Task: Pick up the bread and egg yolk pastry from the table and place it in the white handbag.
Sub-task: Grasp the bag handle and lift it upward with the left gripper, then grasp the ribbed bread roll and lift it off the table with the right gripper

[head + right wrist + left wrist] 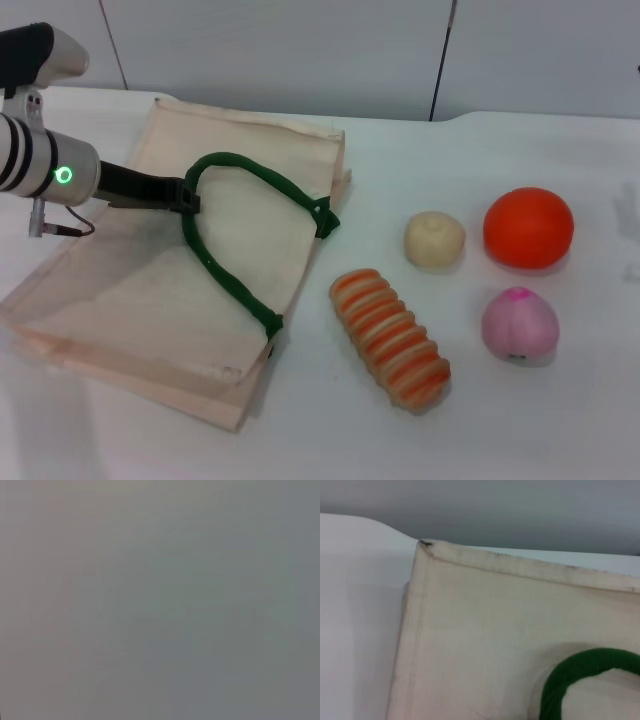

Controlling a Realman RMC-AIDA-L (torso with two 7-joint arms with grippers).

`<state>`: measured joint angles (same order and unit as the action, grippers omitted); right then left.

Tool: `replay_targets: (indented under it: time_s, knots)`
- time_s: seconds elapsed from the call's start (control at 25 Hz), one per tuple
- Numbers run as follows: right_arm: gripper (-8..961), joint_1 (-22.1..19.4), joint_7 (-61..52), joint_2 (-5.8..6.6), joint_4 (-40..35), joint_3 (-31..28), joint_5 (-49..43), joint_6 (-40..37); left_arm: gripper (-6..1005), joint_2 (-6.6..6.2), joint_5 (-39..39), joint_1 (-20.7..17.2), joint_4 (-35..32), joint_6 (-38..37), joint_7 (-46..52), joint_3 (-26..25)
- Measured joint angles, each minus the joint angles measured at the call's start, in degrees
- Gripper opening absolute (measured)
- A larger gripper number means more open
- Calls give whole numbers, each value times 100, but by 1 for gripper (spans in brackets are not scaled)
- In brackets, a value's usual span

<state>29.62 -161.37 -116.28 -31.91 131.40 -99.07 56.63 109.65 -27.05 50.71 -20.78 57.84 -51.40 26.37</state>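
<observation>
From my seat I judge the job barely begun: both foods are on the table and nothing shows inside the white handbag (240, 240), which lies flat with its mouth toward the food. The bread (391, 339) sits just beside the bag's near right corner, clear of the cloth, and the egg yolk pastry (434, 239) rests a little farther out from the bag's right edge, beyond the bread. An orange ball (528, 227) lies past the pastry, away from the bag, and a pink ball (519, 324) lies past the bread on the same side; I take neither for my job. My left gripper (188, 196) reaches over the bag from its left side and looks pinched on the green rope handle (235, 232) at the top of its loop, probably to lift the mouth open. My right gripper is nowhere to be seen, and its wrist camera gives me only blank grey. So both pick-ups and both drops are left. The table (560, 420) is a plain white top, and behind the bag stands a pale panelled wall (300, 50).
</observation>
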Motion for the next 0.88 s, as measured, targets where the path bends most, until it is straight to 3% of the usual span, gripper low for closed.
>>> replay_targets:
  time_s: [0.16, 0.32, 0.44, 0.56, 0.72, 0.88]
  knots:
    - [714, 0, 0, 0, 0, 0, -6, 4, 141, 0, -3, 0, 5, -7, 2, 0]
    - [711, -11, 0, 0, 1, -1, -7, 6, 134, 21, -133, -16, -7, -56, -128, -63]
    - [709, -36, 0, 1, 0, 28, -9, -30, 132, 34, -567, -87, -29, -1, -484, -95]
    - [707, -24, 0, 34, -57, 85, -29, -333, 132, 12, -1479, -284, -57, 334, -1068, -97]
    - [704, 9, 0, 152, -285, 83, -407, -904, 132, -117, -2641, -591, -92, 1162, -1835, -97]
    - [701, -60, 0, 416, -873, 85, -1119, -1507, 133, -218, -3318, -810, -116, 1768, -2227, -97]
